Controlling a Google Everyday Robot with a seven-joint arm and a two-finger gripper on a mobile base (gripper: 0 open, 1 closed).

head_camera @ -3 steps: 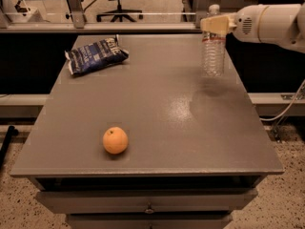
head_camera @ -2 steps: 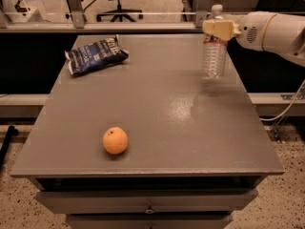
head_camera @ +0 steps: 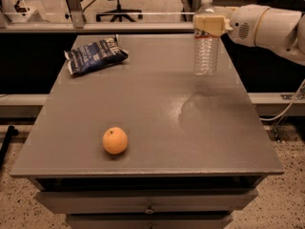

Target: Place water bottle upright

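Camera view shows the water bottle [head_camera: 206, 54], clear, ribbed and white-capped, upright near the worktop's [head_camera: 143, 109] far right edge; the gripper [head_camera: 208, 25] reaches in from the right, jaws clasped around its shoulder below the cap

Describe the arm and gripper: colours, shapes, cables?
Gripper, top right at the bottle neck: tan, blocky. Arm behind it: glossy white rounded shells, a round dotted grille near the wrist, a tan ring between segments. No markings visible. A pale cable hangs below; whose, unclear.
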